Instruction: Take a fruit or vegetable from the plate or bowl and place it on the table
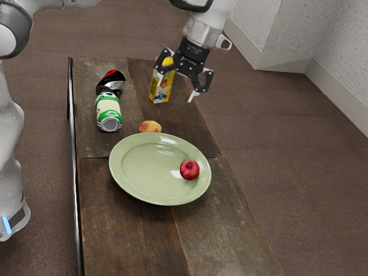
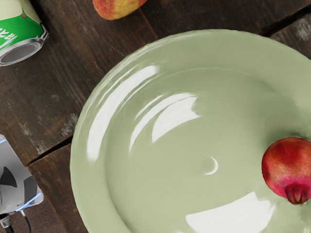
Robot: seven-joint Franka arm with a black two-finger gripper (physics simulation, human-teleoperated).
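Plate (image 1: 144, 171): round, glossy, pale green, wide-rimmed; contains one pomegranate (image 1: 190, 170), red, smooth, off-centre. Counter (image 1: 126, 241): dark, scuffed wooden planks, running between plate and long edges. Mottled yellow-red fruit (image 1: 150, 126): just beside the rim. Can (image 1: 108, 110): green-white, cylindrical, lying down. End effector (image 1: 177, 81): raised, fingers spread, grasping nothing.

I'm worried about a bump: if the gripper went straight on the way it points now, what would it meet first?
Probably the green plate, which fills the middle of the wrist view. The gripper points down, but its exact line and height are unclear.
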